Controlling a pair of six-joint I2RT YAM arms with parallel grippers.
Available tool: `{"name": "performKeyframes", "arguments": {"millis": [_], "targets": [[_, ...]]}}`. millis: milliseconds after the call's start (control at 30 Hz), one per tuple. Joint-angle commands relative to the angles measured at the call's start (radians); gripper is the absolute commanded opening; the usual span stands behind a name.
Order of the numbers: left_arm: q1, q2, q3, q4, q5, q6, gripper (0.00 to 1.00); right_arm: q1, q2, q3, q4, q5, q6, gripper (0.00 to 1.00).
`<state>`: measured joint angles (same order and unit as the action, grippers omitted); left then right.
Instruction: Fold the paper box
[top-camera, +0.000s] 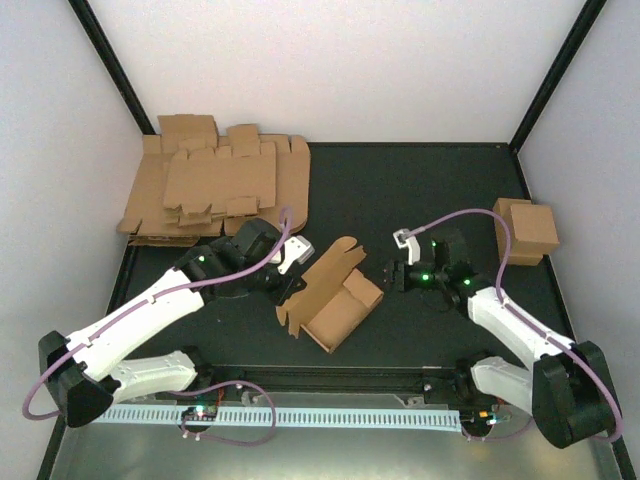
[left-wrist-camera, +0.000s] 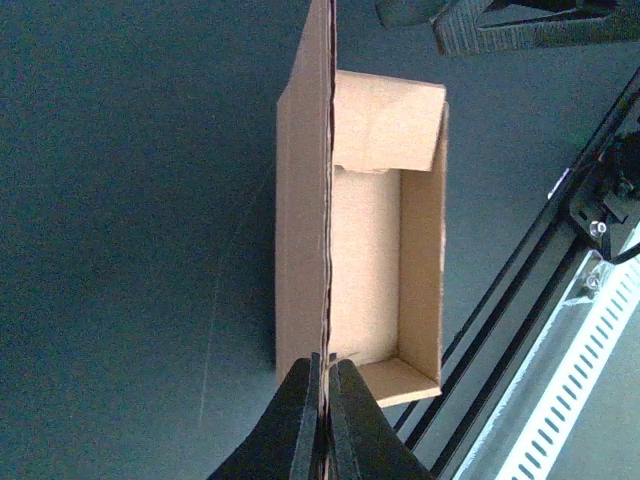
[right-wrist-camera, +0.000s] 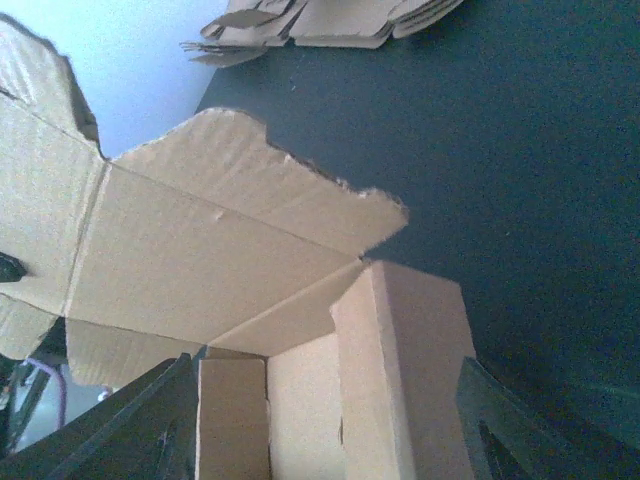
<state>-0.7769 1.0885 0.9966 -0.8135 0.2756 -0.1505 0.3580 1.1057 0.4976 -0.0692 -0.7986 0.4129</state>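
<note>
My arms work on a dark matte table mat (top-camera: 420, 190) enclosed by plain white walls (top-camera: 350, 70) with black corner posts. A white slotted rail (top-camera: 300, 412) runs along the near edge. A pile of flat brown cardboard blanks (top-camera: 215, 185) lies at the far left, and a closed brown cardboard cube (top-camera: 527, 230) sits at the far right.

The paper box (top-camera: 335, 300), a plain brown cardboard blank partly folded into a small open tray with its lid flap raised, lies near the middle of the mat between my two tools.

My left gripper (left-wrist-camera: 327, 365) is clamped tight on the thin edge of one upright long panel. Only the left wrist view shows this pinch; from above, the tool's body covers it. That view also looks down into the tray's bare floor and one end flap folded inward.

My right gripper (top-camera: 392, 275) stands spread wide. From above it sits just beside the box's right end with a small gap. Its own camera shows the box's end wall and ragged lid flap between the fingers (right-wrist-camera: 150, 420), with neither pad visibly touching.

The box's underside and far corner are hidden, and my right fingers are cut off by the frame.
</note>
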Motion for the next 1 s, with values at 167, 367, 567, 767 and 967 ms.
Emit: {"name": "performKeyframes", "arguments": {"millis": [167, 367, 567, 767, 967], "targets": [[0.011, 0.008, 0.016, 0.028, 0.04, -0.001, 0.02, 0.035, -0.041, 0.042, -0.106, 0.239, -0.113, 0.75], [0.012, 0.02, 0.015, 0.036, 0.057, -0.001, 0.01, 0.138, 0.001, 0.037, -0.085, 0.346, -0.117, 0.74], [0.012, 0.034, 0.019, 0.032, 0.072, -0.004, 0.02, 0.213, 0.025, 0.009, -0.035, 0.443, -0.102, 0.75], [0.013, 0.061, 0.045, 0.016, 0.079, -0.006, 0.01, 0.222, 0.027, 0.005, -0.067, 0.449, -0.126, 0.68], [0.014, 0.076, 0.054, 0.011, 0.08, -0.005, 0.01, 0.261, 0.029, 0.027, -0.152, 0.506, -0.149, 0.65]]}}
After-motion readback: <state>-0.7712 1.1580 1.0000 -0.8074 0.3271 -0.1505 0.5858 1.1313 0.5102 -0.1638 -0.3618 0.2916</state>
